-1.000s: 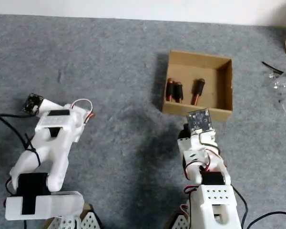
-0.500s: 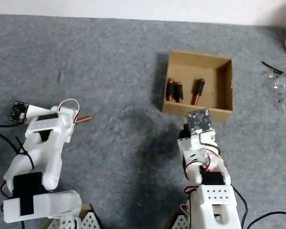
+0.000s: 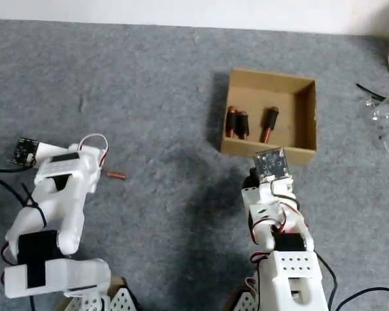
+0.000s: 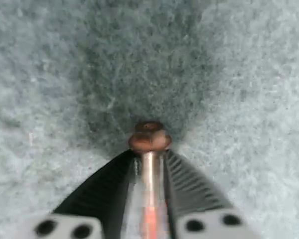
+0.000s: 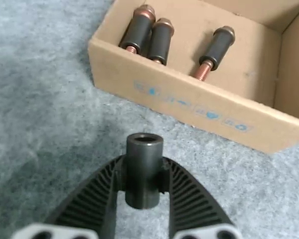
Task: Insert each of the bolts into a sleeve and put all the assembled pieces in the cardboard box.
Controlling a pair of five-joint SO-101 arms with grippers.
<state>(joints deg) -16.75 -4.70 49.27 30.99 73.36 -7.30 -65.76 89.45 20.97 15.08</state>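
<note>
The left end effector (image 4: 150, 158) is pinched on a copper-coloured bolt (image 4: 149, 140). Its two dark fingers press the shank from either side, and the bolt's head sticks out just past the fingertips. Straight ahead of the head is the grey, felt-like top of the desk (image 4: 249, 74); whether the head touches it cannot be told. From the high view the bolt lies roughly level, poking out of this arm toward the other one.

The right end effector (image 5: 144, 172) is pressed onto a black sleeve (image 5: 144, 149), which sits between its ribbed fingers with the open bore pointing out beyond the fingertips. Ahead of the sleeve, past a short strip of grey surface, stands the cardboard box (image 5: 189, 102) with its near wall facing the end effector. On the box floor lie three assembled pieces, each a bolt in a sleeve. Two (image 5: 138, 27) (image 5: 159, 35) lie side by side and touching. The third (image 5: 214, 47) lies apart from them, nearer the middle.
</note>
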